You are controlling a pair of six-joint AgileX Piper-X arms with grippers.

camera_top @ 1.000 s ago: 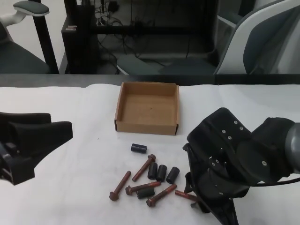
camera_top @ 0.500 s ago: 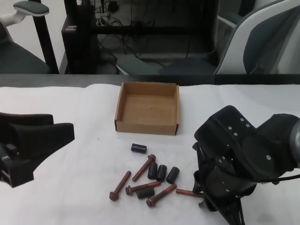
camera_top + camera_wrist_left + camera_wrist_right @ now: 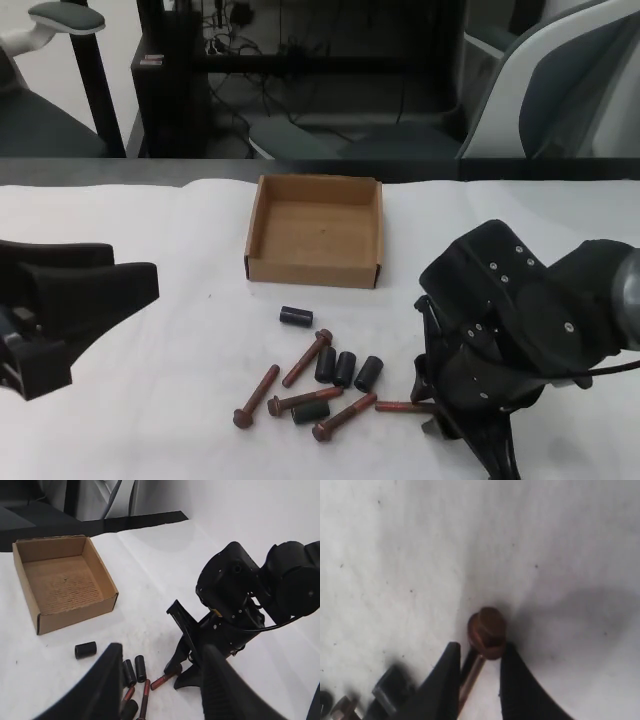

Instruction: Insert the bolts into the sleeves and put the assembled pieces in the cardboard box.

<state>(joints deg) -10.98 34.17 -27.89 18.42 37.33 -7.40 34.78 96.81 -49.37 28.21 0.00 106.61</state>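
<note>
In the high view my right gripper (image 3: 428, 412) points down at the bench, right of the pile, part open around a rusty bolt (image 3: 398, 407). Its wrist view has the bolt's head (image 3: 487, 629) just past the fingers (image 3: 445, 680), which stand apart on either side of the shaft. Four more bolts (image 3: 307, 357) and several black sleeves (image 3: 345, 369) lie loose in front of the cardboard box (image 3: 312, 270), one sleeve (image 3: 296, 316) nearest it. My left gripper (image 3: 128, 265) hovers open at the left, holding nothing; its view shows its fingers (image 3: 107, 690), the box (image 3: 75, 615) and the right arm (image 3: 240, 600).
White cloth covers the bench, with bare room left of the pile and to the right of the box. Office chairs and a dark stand are beyond the far edge.
The right arm has shifted slightly right and up, and the bolt between its fingers has swung from slanted to nearly level, drawn a little away from the pile. The left arm has stayed put.
</note>
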